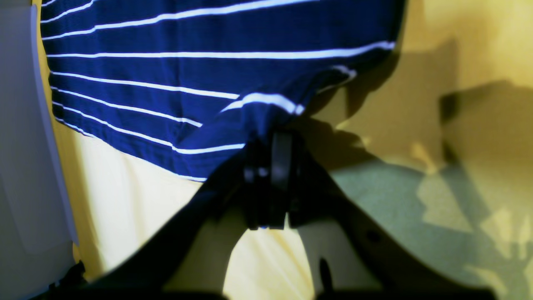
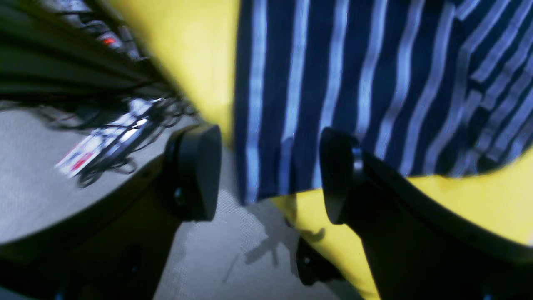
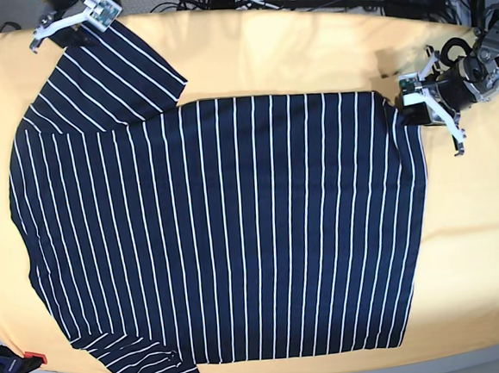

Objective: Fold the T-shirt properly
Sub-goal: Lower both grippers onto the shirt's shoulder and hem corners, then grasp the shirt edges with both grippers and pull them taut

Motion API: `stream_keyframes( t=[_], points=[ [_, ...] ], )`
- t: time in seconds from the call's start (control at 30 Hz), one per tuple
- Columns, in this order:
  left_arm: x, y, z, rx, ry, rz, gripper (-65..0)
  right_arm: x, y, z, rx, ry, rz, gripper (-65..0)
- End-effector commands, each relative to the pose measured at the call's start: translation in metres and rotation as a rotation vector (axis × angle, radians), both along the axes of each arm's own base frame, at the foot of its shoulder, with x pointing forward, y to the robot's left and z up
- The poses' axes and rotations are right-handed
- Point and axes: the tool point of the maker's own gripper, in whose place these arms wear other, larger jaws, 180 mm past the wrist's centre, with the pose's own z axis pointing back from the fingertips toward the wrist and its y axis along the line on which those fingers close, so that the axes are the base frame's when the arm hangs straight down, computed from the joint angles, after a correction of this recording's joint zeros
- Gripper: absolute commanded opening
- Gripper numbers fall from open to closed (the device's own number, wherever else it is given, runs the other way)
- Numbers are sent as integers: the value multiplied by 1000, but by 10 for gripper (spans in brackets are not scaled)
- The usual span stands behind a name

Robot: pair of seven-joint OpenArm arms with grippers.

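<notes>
One T-shirt [image 3: 227, 231] flat; left fingers [image 1: 270, 137] pinching its corner; right fingers [image 2: 200, 171] wide.

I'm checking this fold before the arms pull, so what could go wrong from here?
1. The left end effector pinches only a small bunch of the T-shirt hem corner, so it may slip free.
2. The right end effector is open at the sleeve edge; closing there may also catch the yellow cloth.
</notes>
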Motion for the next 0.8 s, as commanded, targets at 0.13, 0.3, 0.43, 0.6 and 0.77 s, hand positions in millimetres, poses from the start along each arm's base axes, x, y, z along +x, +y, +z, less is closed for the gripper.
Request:
stream_keyframes(
  t=[0.13,0.3,0.43,0.6,0.77],
  points=[
    [9,2,12,4,-36,-10,-650,7,0,8,4,-49,-8,-258],
    [9,2,12,4,-36,-10,-650,20,8,6,36,-79,-16,-258],
    [8,3,12,4,-35,-10,-650,21,11,0,63,-62,-33,-259],
    [9,2,12,4,-35,-10,-650,9,25,-3,132,5,3,-259],
    [9,3,12,4,-35,-10,-650,15,18,-2,103,-28,-25,-260]
  ],
)
